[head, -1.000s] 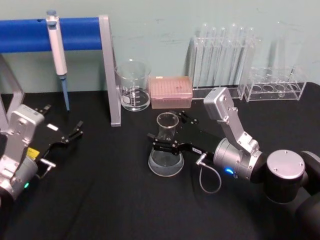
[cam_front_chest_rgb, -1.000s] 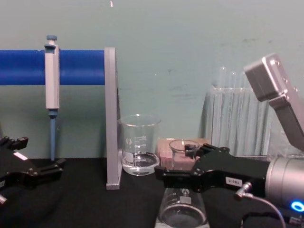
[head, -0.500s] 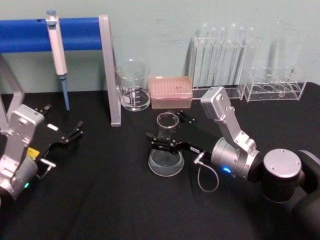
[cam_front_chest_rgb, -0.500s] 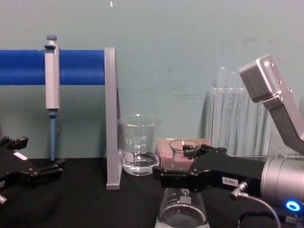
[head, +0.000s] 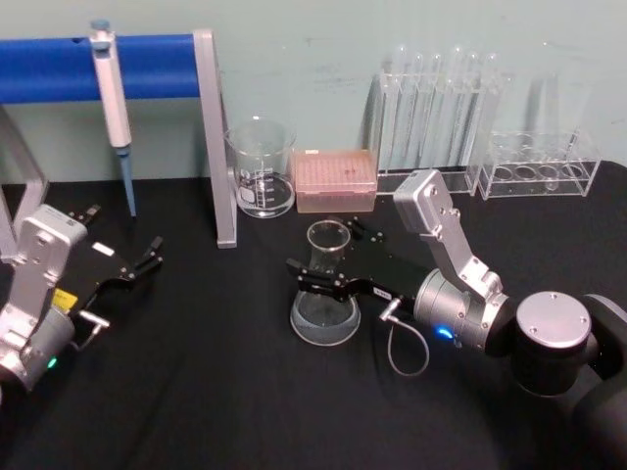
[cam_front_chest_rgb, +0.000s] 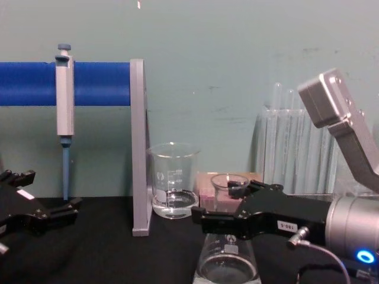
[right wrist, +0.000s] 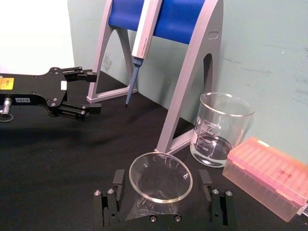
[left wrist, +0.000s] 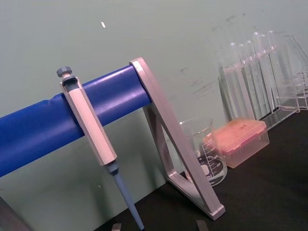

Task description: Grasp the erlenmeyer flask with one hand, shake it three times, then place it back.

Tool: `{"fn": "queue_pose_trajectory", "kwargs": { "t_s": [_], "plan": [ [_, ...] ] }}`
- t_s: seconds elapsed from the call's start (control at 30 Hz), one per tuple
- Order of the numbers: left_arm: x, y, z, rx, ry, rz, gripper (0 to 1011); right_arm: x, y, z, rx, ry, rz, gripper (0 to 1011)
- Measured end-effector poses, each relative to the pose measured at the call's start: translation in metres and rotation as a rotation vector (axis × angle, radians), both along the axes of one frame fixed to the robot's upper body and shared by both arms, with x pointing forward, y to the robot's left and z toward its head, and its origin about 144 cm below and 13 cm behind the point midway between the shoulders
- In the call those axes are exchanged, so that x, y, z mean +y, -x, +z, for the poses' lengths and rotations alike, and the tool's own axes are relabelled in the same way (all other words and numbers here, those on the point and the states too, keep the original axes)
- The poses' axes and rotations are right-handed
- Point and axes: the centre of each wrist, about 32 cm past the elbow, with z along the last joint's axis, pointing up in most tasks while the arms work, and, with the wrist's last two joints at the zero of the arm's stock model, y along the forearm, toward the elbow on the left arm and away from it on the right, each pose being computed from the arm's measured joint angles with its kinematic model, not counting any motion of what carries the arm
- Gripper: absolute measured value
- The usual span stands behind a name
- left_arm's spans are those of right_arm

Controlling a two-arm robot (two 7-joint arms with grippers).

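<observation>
Head: erlenmeyer flask (head: pixel 325 294) stands upright near the middle of the tabletop (head: pixel 216 392), just in front of the pink tip box (head: pixel 336 181). Right gripper (head: pixel 328 255) is at the flask's neck with one finger on each side, spread. Left gripper (head: pixel 125 235) is near the left edge, spread and holding nothing. Beaker (head: pixel 262 181), tip box and test tubes (head: pixel 441 108) sit along the back edge. Pipette (head: pixel 111 93) hangs on the blue bar (head: pixel 49 69).

Left wrist: pipette (left wrist: pixel 89 125) is clipped on the blue bar (left wrist: pixel 38 134). Beaker (left wrist: pixel 204 154) is behind the grey stand leg (left wrist: pixel 178 159), with the tip box (left wrist: pixel 239 139) beside it.

Right wrist: erlenmeyer flask (right wrist: pixel 160 185) sits between the fingers (right wrist: pixel 118 185). A gap shows on both sides, so the pads are not touching the glass and the flask is not clamped. Left gripper (right wrist: pixel 94 91) is farther off, fingers apart, empty.

Chest: erlenmeyer flask (cam_front_chest_rgb: pixel 228 263) has its base on the tabletop. Right gripper (cam_front_chest_rgb: pixel 216 201) is level with the neck, its white label (cam_front_chest_rgb: pixel 284 225) facing the camera. Left gripper (cam_front_chest_rgb: pixel 50 192) is low at the left edge.
</observation>
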Motion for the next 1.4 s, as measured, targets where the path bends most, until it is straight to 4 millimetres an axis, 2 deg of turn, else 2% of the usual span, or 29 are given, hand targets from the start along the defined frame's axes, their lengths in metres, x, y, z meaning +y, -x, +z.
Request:
{"fn": "queue_pose_trajectory", "kwargs": {
  "t_s": [0.13,0.63,1.1,1.4],
  "plan": [
    [0.000,0.000,0.000,0.000,0.000,0.000,1001,0.000,0.000,0.000,0.000,0.000,0.000,901],
    [0.000,0.000,0.000,0.000,0.000,0.000,1001,0.000,0.000,0.000,0.000,-0.002,0.000,453],
    [0.000,0.000,0.000,0.000,0.000,0.000,1001,0.000,0.000,0.001,0.005,-0.016,0.001,449],
    [0.000,0.000,0.000,0.000,0.000,0.000,1001,-0.003,0.005,0.018,-0.009,-0.025,-0.028,449]
  ]
}}
